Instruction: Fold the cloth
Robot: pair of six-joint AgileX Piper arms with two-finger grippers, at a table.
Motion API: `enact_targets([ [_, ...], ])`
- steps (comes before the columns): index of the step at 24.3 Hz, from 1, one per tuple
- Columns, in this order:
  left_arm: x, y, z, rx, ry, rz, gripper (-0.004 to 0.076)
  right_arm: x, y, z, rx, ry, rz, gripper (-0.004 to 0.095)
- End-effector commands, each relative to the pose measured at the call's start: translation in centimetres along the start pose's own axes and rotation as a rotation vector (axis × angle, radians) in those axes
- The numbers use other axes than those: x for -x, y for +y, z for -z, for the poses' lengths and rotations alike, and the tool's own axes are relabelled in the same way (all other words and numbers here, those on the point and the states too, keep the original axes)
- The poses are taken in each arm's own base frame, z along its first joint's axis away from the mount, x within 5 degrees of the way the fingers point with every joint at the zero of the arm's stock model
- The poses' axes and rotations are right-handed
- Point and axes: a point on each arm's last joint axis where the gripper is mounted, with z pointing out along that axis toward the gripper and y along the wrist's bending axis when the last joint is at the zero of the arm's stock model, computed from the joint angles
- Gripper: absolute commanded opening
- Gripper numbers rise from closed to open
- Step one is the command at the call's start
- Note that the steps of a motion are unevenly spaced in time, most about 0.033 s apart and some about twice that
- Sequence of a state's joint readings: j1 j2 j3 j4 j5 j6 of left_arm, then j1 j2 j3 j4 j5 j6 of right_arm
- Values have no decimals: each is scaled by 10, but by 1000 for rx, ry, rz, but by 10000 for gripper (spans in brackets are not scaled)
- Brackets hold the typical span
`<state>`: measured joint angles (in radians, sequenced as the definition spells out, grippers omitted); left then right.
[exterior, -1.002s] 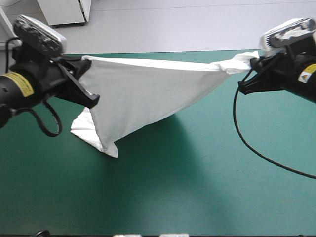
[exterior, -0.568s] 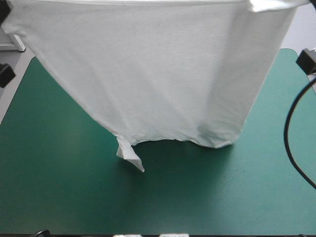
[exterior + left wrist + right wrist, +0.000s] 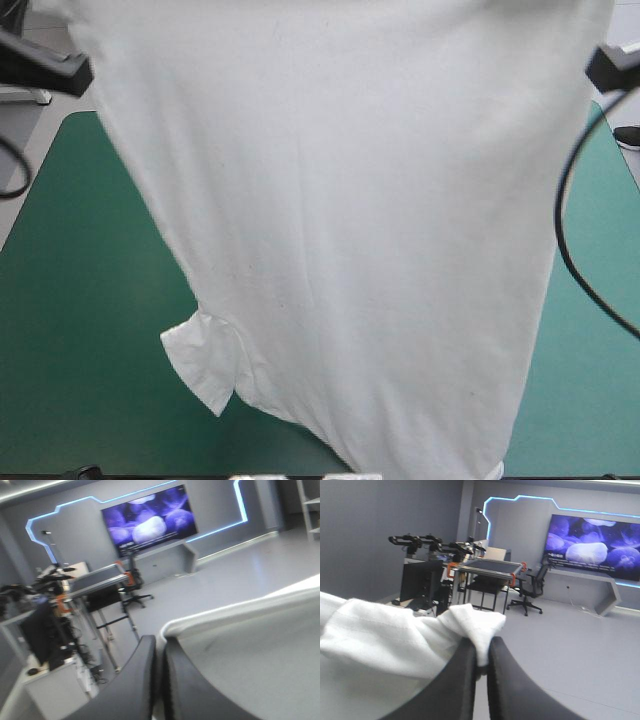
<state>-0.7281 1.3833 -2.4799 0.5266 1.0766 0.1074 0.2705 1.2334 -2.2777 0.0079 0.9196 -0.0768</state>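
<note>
White T-shirt [image 3: 350, 200], lifted, hanging spread above the teal-green table, one sleeve dangling

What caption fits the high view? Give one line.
White T-shirt lifted and spread wide over the teal-green table, one sleeve hanging at its side.

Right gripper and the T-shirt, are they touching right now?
Touching. The right wrist view shows it: the black fingers of the right gripper are all but shut on a bunched fold of the white T-shirt, pinched between them.

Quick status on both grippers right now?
Left gripper: shut on the T-shirt, pinching its raised edge.
Right gripper: shut on the T-shirt, a bunched corner between its fingers.
</note>
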Motion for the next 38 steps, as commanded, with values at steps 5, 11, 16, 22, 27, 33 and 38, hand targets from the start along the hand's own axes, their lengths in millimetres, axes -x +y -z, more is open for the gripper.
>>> enact_targets([
  [5,-6,10,-97,363,-316,-150,-8,-38,-28,-139,-197,-126,120,-17],
  [11,-22,38,-136,288,-640,-77,-9,-39,-86,-164,-186,-372,19,-17],
  [16,-87,51,-202,265,-428,101,-8,-97,-118,-209,-207,-202,-22,-17],
  [22,-153,38,-244,180,-18,161,-9,-172,-121,-238,-108,223,-27,-17],
  [27,-176,28,-245,111,150,185,-9,-218,-125,-245,-101,405,-22,-17],
  [33,-225,9,-235,5,518,262,-9,-275,-121,-227,-92,635,-31,-17],
  [38,-260,-11,-208,-100,814,312,-9,-313,-109,-185,-94,831,-20,-17],
])
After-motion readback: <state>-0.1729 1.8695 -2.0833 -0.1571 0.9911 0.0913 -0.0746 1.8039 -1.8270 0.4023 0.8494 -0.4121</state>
